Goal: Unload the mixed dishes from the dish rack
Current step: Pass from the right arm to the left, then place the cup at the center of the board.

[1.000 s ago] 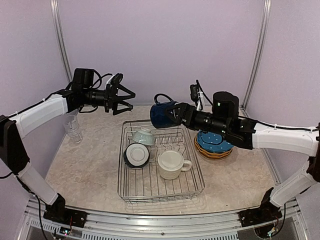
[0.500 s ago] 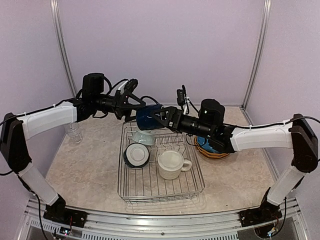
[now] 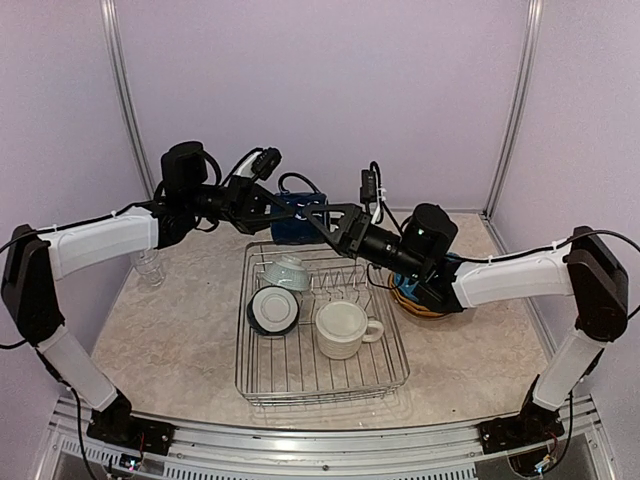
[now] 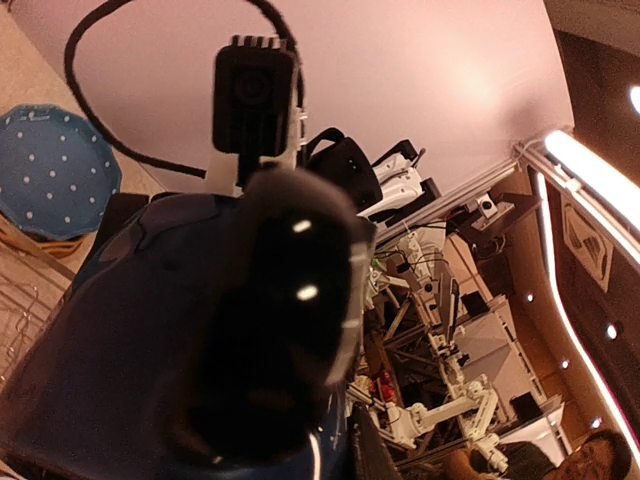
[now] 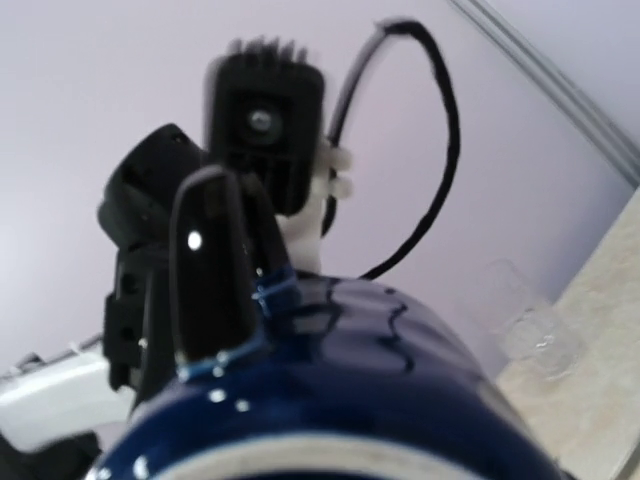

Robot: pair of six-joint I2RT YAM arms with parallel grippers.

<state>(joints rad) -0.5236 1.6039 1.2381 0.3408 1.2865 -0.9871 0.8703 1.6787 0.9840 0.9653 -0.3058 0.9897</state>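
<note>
– Lilac walls, a pale desk (image 3: 170, 340). What hangs over the far end of the rack (image 3: 300, 385)?

– The mug (image 3: 292, 222), up in the air between my two claws. My right claw (image 3: 325, 222) is clamped on it from the right. My left claw (image 3: 270, 205) looks pinched on the opposite side. In the right wrist view one dark finger (image 5: 210, 265), which I take for my left's, lies over the lip.

– So a hand-over. What makes it go well?

– The right lets go only once the left is sure. A pinch on one wall of a heavy mug is a thin hold, I judge, so I would squeeze firmly first. Then I would spread the right wide and draw it straight back along its own arm. It must not go sideways, or a finger could drag the mug round.

– And if it slips?

– Then it drops on the bowl (image 3: 285, 270) and the cream mug (image 3: 342, 328) in the rack below. So I would carry it left, off the rack and over bare desk, early and slowly.

– Where does it land?

– On the left side, near the glass (image 3: 148, 262) but well apart from it. The plates (image 4: 50, 175) are stacked on the right. I would set the base flat on the desk before the left claw parts.
</note>
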